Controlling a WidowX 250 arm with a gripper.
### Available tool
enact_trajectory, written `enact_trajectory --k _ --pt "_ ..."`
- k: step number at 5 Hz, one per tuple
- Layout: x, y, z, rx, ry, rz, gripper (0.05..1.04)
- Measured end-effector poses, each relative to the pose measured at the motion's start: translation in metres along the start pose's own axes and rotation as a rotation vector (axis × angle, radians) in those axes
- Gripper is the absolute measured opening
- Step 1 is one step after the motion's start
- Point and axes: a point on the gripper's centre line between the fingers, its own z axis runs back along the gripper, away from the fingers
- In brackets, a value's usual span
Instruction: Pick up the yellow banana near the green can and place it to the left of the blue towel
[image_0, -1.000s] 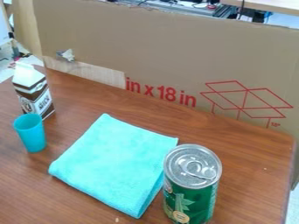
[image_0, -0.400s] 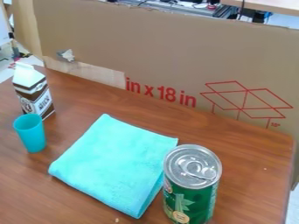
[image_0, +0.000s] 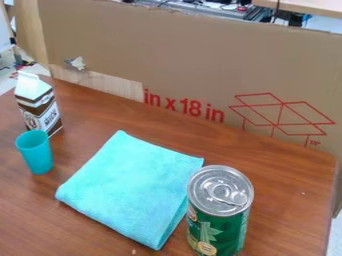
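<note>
From where I stand: folded turquoise cloth (image_0: 133, 187) on wooden table (image_0: 287, 200), green can (image_0: 219, 225) upright beside it, teal cup (image_0: 36, 154) near milk carton (image_0: 40, 110); gripper's opening and hold: cannot tell

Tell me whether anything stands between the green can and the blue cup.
The folded cloth lies flat on the table between the green can and the blue cup. Nothing upright is visible between them.
</note>
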Motion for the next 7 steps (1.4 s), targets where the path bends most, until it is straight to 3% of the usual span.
enact_trajectory --k 1,2,4,5,7 --pt "0.000 -0.005 0.000 -0.034 0.002 0.043 0.932" --pt "0.001 -0.017 0.023 -0.088 -0.015 0.100 1.009" --pt "-0.001 -0.035 0.112 -0.015 -0.109 0.106 1.003" --pt "-0.005 -0.080 0.123 -0.052 -0.074 -0.010 1.002" --pt "0.006 -0.182 0.120 -0.185 -0.047 -0.274 1.002"
